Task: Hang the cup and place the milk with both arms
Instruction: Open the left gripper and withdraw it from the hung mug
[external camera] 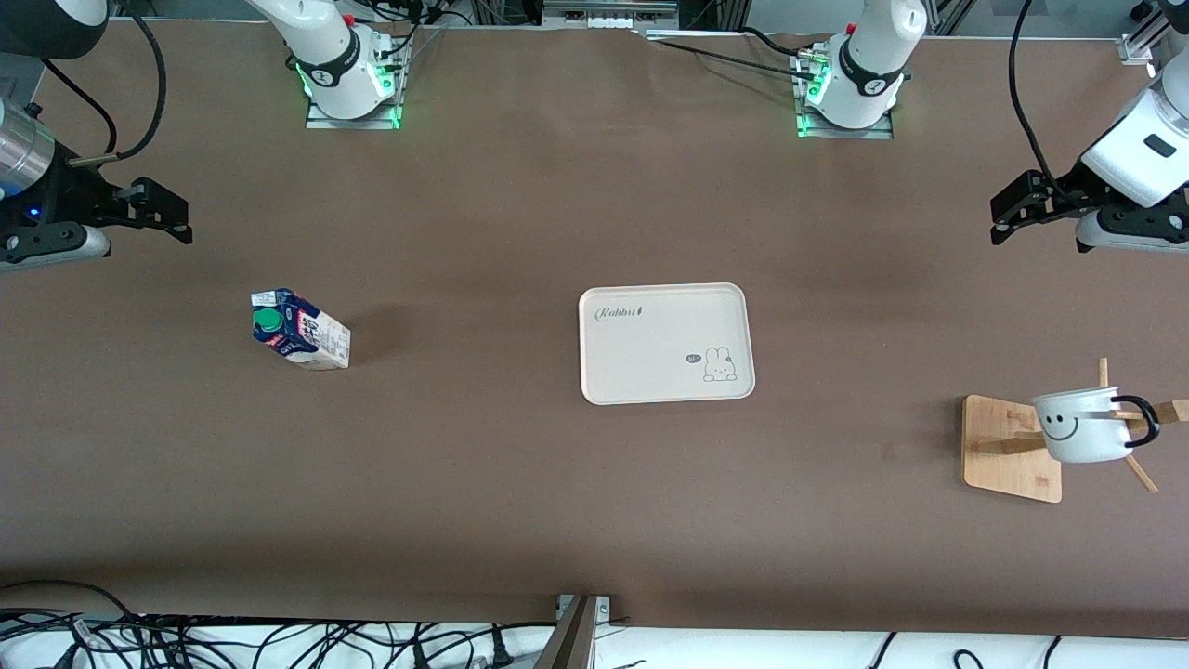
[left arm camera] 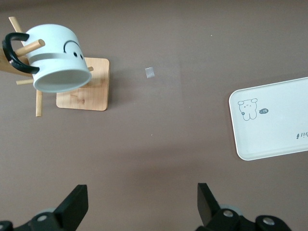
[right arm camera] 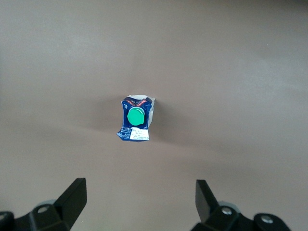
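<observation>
I see the small white mug with the black loop handle and smiley face (external camera: 1079, 425) already hanging by its handle on a peg of the light wooden rack with a square base (external camera: 1011, 448), toward the left arm's end of the table, so I judge the hanging half done. The left gripper (left arm camera: 142, 204) hovers over bare table near the rack, fingers spread wide and holding nothing; that arm seems to wait.

The dark-blue and white gable-top milk carton with the round green cap (external camera: 299, 331) stands upright toward the right arm's end, well apart from the cream rectangular tray with a rabbit drawing (external camera: 665, 343) at mid-table, which I take as its destination. The right gripper (right arm camera: 139, 202) hangs over the table near the carton, fingers wide apart and empty, probably lined up to descend.

The surface is a plain brown table covering (external camera: 520, 483). Loose black cables (external camera: 232, 641) lie along the edge nearest the front camera.
</observation>
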Motion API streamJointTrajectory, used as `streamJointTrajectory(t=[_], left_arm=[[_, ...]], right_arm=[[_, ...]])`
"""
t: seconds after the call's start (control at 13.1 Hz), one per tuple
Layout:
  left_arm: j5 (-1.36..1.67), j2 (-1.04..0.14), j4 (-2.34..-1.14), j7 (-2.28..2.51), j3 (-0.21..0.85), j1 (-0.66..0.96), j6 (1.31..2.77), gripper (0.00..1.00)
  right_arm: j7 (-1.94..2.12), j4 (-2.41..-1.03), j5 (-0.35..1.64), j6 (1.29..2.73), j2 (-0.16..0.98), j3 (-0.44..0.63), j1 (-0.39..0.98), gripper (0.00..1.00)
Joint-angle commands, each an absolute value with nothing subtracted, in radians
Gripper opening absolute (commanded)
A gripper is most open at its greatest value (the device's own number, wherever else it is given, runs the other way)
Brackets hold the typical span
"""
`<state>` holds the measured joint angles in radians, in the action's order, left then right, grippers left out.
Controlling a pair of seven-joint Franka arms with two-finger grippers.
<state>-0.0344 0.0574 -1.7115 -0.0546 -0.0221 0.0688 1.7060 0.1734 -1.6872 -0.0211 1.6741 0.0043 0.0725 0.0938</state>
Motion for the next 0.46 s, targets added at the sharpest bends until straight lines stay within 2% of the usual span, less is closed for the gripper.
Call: streamJointTrajectory(t=[0.0, 0.38], left_arm=[[-0.031, 0.064, -1.723, -0.051, -0.005, 0.045, 1.717, 1.0], [-0.032, 0.06, -1.721, -0.052, -0.005, 0.048, 1.713, 1.0]], right_arm=[[0.167, -1.681, -0.026, 1.672, 0.002, 0.057, 0.078, 1.0], [0.167, -1.681, -0.025, 1.672, 0.002, 0.057, 0.078, 1.0]])
